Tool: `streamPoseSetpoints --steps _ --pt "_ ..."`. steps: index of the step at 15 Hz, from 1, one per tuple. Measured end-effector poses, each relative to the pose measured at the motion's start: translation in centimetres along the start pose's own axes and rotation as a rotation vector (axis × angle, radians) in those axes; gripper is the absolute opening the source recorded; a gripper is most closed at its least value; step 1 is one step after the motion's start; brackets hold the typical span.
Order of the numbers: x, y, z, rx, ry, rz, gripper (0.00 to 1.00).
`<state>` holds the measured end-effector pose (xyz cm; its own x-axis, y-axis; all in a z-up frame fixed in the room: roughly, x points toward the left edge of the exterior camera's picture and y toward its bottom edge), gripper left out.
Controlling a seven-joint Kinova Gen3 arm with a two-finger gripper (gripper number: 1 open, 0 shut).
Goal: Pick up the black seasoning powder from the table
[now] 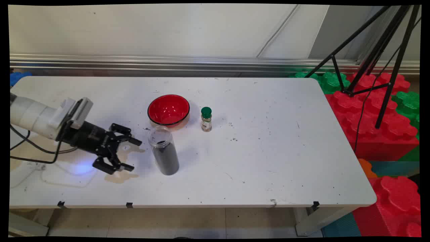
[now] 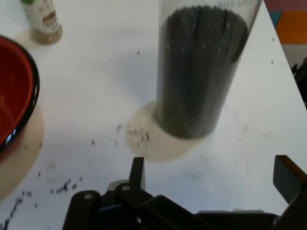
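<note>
Black claw [image 1: 129, 154], jaws spread wide and empty, lies low over the white bench [image 1: 268, 161]. At its three o'clock, just beside, stands a clear, lidless jar [image 1: 163, 151] mostly full of dark granules: probably heavy, rigid, smooth-walled, best gripped mid-body. At one o'clock, an empty red bowl [image 1: 168, 109]; beyond, a green-capped spice bottle [image 1: 206, 119].

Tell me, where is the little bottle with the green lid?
In the main view the little bottle stands upright near the table's middle, just right of the red bowl.
</note>
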<state>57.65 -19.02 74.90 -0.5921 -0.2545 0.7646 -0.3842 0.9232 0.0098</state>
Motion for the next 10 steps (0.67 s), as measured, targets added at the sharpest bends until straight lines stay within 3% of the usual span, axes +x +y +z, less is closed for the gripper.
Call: streamPoseSetpoints --steps 10 --pt "1.3 0.3 4.2 0.004 0.077 0.016 1.0"
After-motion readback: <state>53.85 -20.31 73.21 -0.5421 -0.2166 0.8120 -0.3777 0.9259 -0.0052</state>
